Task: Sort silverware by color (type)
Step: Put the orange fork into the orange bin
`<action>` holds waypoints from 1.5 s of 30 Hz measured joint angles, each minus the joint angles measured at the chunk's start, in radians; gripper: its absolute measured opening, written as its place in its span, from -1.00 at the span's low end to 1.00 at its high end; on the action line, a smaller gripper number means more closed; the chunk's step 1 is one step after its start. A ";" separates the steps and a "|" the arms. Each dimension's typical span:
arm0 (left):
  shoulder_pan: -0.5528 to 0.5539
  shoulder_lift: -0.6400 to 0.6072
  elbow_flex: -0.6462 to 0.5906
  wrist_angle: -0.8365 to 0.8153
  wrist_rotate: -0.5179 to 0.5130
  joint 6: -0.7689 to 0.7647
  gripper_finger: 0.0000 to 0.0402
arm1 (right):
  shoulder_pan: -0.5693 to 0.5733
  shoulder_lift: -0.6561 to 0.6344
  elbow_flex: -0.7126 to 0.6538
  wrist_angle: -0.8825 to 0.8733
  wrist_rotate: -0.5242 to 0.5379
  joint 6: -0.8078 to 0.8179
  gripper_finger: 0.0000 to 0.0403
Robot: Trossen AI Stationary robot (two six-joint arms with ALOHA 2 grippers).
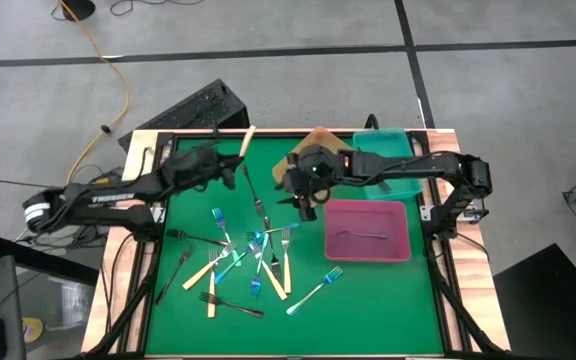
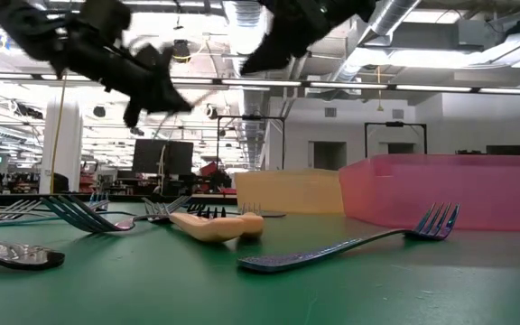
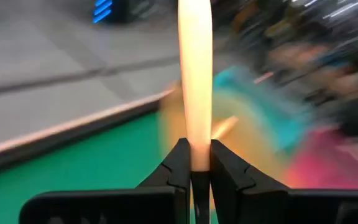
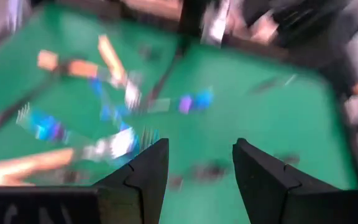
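Several forks with cream, blue and black handles lie scattered on the green mat; the low view shows a blue one nearest. My left gripper is over the mat's far left part, shut on a cream-handled fork. My right gripper hangs open above the mat beyond the pile, nothing between its fingers. One black fork lies in the pink tray. My left gripper pinches the fork's cream handle between its two fingertips. The fingers come roughly level from the table's left. The handle sticks out past them, its free end toward the far edge. The fork is lifted clear of the mat.
A teal tray stands at the far right. A tan tray beside it is partly under my right arm. The pink tray sits nearer on the right. A thin dark fork lies just below my left gripper. Wooden rims frame the mat.
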 joint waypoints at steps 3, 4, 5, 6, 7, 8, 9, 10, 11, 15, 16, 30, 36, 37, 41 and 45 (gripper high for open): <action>-0.003 -0.055 -0.101 0.216 0.111 0.000 -0.92 | -0.001 0.001 -0.011 0.189 -0.014 -0.002 -0.02; -0.006 -0.066 -0.129 0.287 0.144 0.005 -0.92 | -0.005 0.001 -0.022 0.262 -0.017 -0.002 -0.02; -0.012 -0.074 -0.153 0.355 0.176 0.011 -0.92 | -0.006 0.001 -0.033 0.343 -0.021 0.000 -0.02; -0.019 -0.079 -0.175 0.422 0.204 0.015 -0.92 | -0.007 0.002 -0.040 0.405 -0.031 0.006 -0.02; -0.027 -0.083 -0.191 0.477 0.226 0.016 -0.92 | -0.010 0.003 -0.044 0.458 -0.044 0.014 -0.02; -0.033 -0.086 -0.206 0.522 0.237 0.016 -0.92 | -0.013 0.003 -0.044 0.497 -0.058 0.024 -0.02; -0.041 -0.086 -0.215 0.561 0.242 0.018 -0.92 | -0.014 0.003 -0.044 0.530 -0.070 0.030 -0.02; -0.049 -0.085 -0.220 0.590 0.248 0.030 -0.92 | -0.015 0.003 -0.044 0.554 -0.081 0.036 -0.02; -0.061 -0.085 -0.220 0.612 0.258 0.045 -0.92 | -0.015 0.003 -0.044 0.574 -0.089 0.040 -0.02; -0.119 -0.076 -0.220 0.681 0.272 0.124 -0.92 | -0.014 0.003 -0.044 0.630 -0.095 0.070 -0.02; -0.134 -0.076 -0.220 0.689 0.264 0.146 -0.92 | -0.014 0.003 -0.044 0.640 -0.096 0.083 -0.02; -0.257 -0.077 -0.157 0.699 0.195 0.320 -0.92 | -0.001 0.004 -0.045 0.688 -0.096 0.179 -0.02; -0.259 -0.077 -0.157 0.680 0.185 0.321 -0.91 | 0.000 0.004 -0.045 0.709 -0.093 0.132 0.01; -0.259 -0.077 -0.157 0.680 0.182 0.321 -0.90 | 0.002 0.004 -0.045 0.714 -0.092 0.129 0.04; -0.259 -0.077 -0.157 0.679 0.178 0.324 -0.91 | 0.003 0.004 -0.045 0.714 -0.076 0.113 0.18; -0.259 -0.077 -0.157 0.678 0.177 0.329 -0.92 | 0.003 0.004 -0.045 0.720 -0.033 0.114 0.33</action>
